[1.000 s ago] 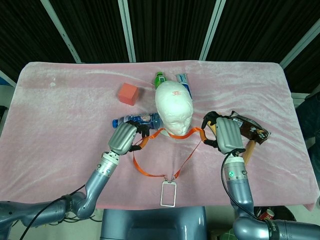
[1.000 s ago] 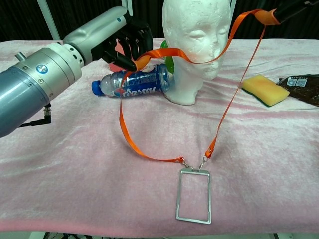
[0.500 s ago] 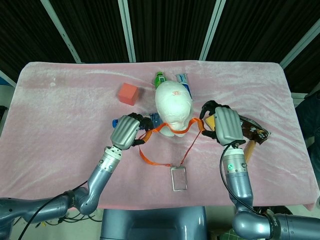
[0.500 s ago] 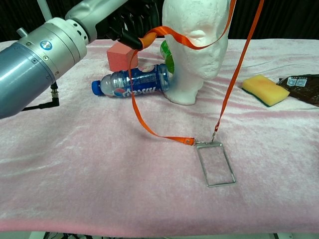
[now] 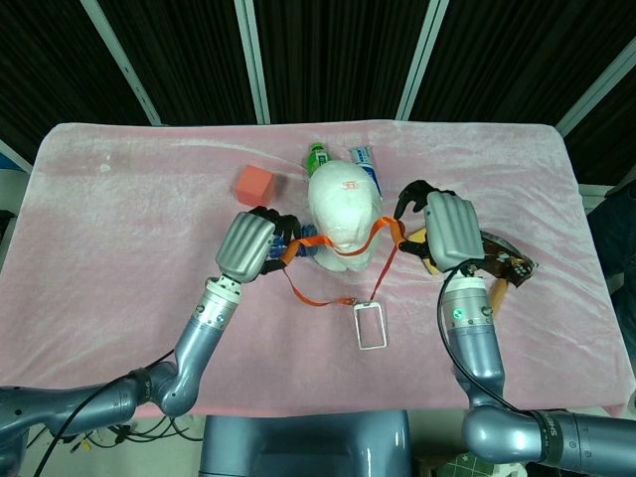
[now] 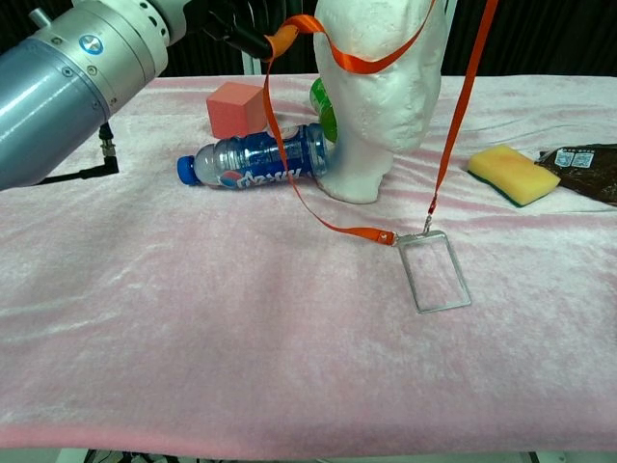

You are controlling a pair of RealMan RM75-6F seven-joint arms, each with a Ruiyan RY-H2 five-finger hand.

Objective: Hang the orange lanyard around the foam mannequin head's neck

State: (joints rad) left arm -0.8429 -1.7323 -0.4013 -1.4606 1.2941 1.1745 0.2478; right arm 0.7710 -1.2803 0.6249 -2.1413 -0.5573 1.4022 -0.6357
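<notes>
Left robot hand [image 5: 252, 244] grips lanyard [image 6: 446, 154] | right robot hand [image 5: 445, 230] apparently too | strap crosses mannequin head [image 5: 344, 209]

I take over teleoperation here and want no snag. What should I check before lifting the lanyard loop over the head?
1. Left hand grips the orange lanyard: ok.
2. Right hand holds the other side: ok in the head view; out of frame in the chest view.
3. Loop above the crown of the foam mannequin head: not ok, the strap crosses its front.
4. Badge holder off the pink cloth: cannot tell.
5. Blue bottle clear of the strap: not ok, the strap hangs in front of it.
</notes>
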